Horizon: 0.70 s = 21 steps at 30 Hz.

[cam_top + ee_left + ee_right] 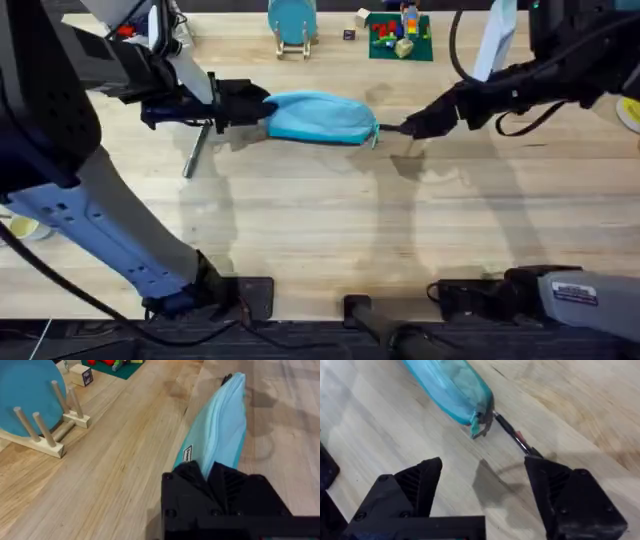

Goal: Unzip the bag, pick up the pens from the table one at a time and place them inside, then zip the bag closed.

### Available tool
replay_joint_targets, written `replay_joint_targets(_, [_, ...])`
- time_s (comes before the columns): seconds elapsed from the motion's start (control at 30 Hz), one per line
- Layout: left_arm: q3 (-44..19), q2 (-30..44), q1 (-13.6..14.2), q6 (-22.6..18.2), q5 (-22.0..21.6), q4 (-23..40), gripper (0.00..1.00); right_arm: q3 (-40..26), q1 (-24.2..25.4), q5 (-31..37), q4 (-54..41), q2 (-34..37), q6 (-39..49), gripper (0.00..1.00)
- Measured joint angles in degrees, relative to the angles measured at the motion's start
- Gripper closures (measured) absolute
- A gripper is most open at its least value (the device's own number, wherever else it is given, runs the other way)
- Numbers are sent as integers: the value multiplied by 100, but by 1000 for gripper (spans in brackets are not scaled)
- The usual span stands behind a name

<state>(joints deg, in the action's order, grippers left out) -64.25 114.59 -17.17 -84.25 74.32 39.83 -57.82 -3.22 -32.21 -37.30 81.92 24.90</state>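
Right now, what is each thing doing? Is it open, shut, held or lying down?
left gripper: shut on one end of the bag.
right gripper: open, near the bag's other end.
bag: lying on the table, pinched at one end; cannot tell if zipped.
silver pen: lying flat, not held.
teal disc: upright in its wooden stand.

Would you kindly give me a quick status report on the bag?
Left gripper shut on the bag end. Right gripper open beside zipper pull. Two pens on the table, nothing blocking.
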Motion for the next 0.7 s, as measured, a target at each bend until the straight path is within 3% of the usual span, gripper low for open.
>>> replay_joint_targets(0.7, [0, 0, 0, 0, 0, 0, 958, -17, -127, -466, 525, 736, 141, 6])
